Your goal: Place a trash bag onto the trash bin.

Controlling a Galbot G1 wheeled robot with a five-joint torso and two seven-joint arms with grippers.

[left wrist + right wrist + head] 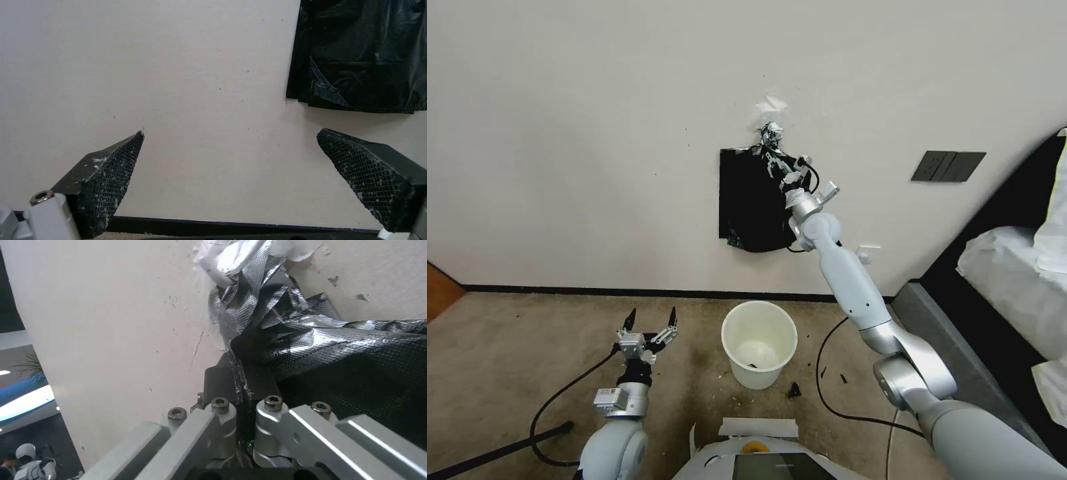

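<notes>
Black trash bag (750, 200) on wall, clamped by right hand (772, 159); left hand (649, 321) apart.

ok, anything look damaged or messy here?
Yes. The wall paint is torn and flaking around the taped hook above the hanging black bags, where the right gripper pinches. Dark scraps litter the carpet beside the trash bin.
</notes>
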